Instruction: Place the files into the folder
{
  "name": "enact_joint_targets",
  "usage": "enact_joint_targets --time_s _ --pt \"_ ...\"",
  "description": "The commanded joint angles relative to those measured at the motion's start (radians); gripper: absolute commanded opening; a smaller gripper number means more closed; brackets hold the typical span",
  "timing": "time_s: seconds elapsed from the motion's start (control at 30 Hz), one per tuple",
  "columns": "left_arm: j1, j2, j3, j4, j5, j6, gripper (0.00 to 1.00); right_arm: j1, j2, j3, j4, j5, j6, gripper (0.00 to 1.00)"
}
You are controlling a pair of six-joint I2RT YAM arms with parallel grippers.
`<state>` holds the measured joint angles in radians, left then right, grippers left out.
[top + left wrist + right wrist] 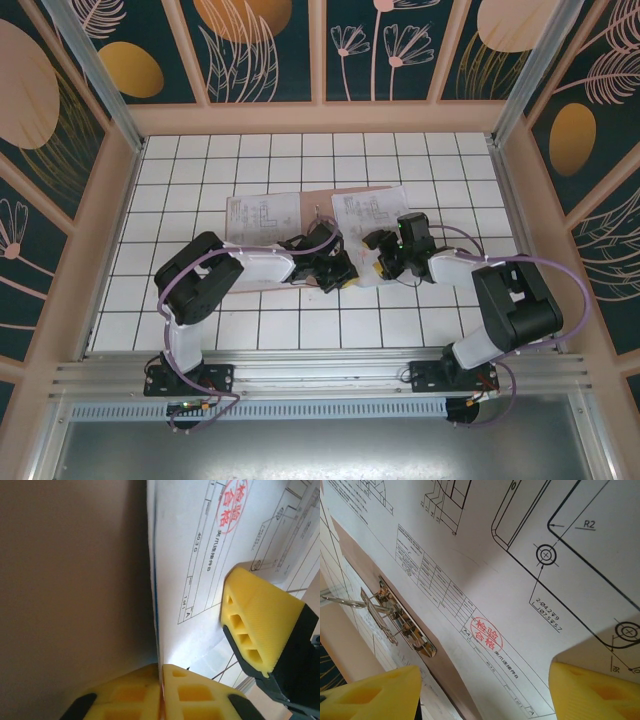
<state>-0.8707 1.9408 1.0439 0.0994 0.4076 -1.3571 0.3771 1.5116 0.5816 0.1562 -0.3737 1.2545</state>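
The pinkish-brown folder [350, 190] lies open mid-table with white printed files, one sheet [258, 218] on its left half and another [372, 215] on its right. My left gripper [338, 272] is at the folder's near edge. In the left wrist view it [161, 680] is shut on a thin edge, brown folder card [75, 580] on one side and the stamped white sheet [200, 540] on the other, with a thin blue line between them. My right gripper [385, 258] hovers open over the stamped sheet [520, 555], its fingers [482, 690] apart with nothing between them.
A metal spring clip [400, 620] sits on the folder's brown spine [453, 683]. One of the right gripper's yellow fingers [255, 620] stands close beside my left gripper. The white gridded table [450, 160] is walled by peach frames on three sides.
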Motion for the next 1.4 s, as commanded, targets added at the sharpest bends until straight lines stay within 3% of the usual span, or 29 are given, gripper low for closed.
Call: enact_joint_targets --time_s 0.0,0.2,0.4,0.67,1.0,1.37 --pt "-0.004 0.015 0.019 -0.025 -0.007 0.005 0.00 0.014 -0.031 -0.017 -0.049 0.013 0.039 0.72" --pt "-0.003 -0.014 0.039 -0.055 -0.003 0.018 0.00 0.008 -0.081 0.120 -0.138 0.030 -0.052 0.80" --pt "0.017 -0.049 0.058 -0.108 0.008 0.057 0.00 -0.034 -0.113 0.232 -0.260 0.057 -0.165 0.81" --pt "0.078 -0.118 -0.016 -0.112 0.044 0.091 0.00 -0.080 -0.145 0.242 -0.282 0.052 -0.219 0.81" --pt "0.124 -0.116 -0.104 0.000 0.134 0.106 0.00 -0.080 -0.133 0.239 -0.255 0.036 -0.221 0.81" --pt "0.140 -0.122 -0.145 0.020 0.130 0.103 0.00 -0.071 -0.123 0.230 -0.238 0.033 -0.218 0.82"
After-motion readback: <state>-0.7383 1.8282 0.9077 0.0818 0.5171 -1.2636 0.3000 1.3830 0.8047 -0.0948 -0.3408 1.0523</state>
